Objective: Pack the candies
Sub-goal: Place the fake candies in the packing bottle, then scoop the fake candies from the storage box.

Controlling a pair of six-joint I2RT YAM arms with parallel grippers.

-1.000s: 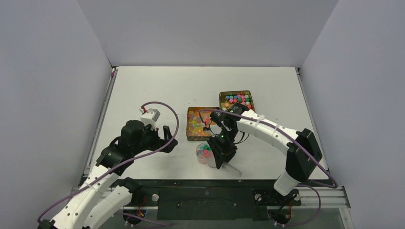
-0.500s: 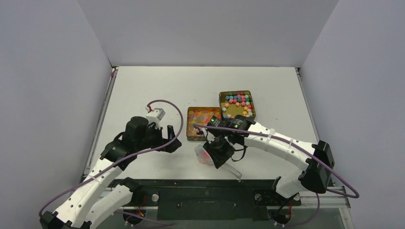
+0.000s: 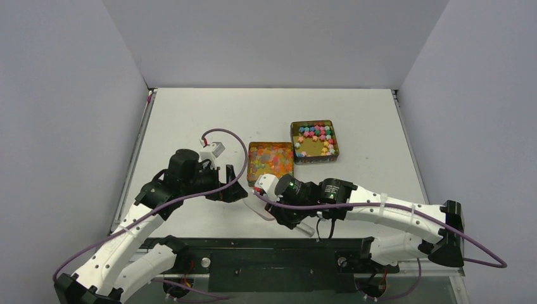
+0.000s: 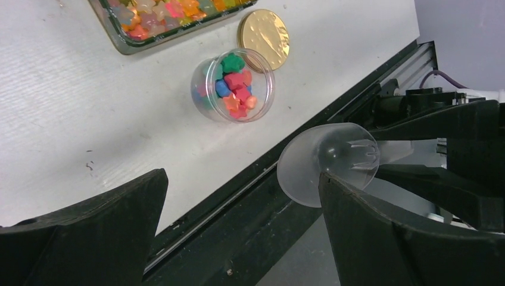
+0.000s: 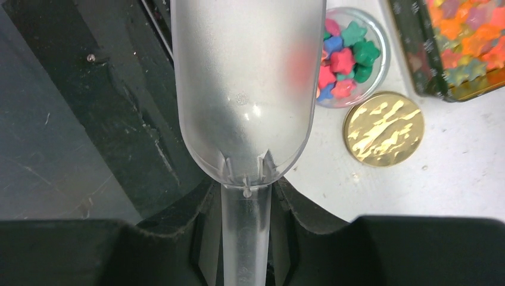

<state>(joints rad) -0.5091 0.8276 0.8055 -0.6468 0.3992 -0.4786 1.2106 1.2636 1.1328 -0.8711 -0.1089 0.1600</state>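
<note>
Right gripper swings left, gripping the scoop beside the jar.
Left gripper gapes wide near the jar's candies.

A lab rig: bare grey walls enclose a white table.

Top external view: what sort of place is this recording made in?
Most likely a lab robot workcell: plain grey partition walls box in a white table, the left arm and right arm are bolted to a metal rail at its near edge, and square tins of candies sit on it.
</note>
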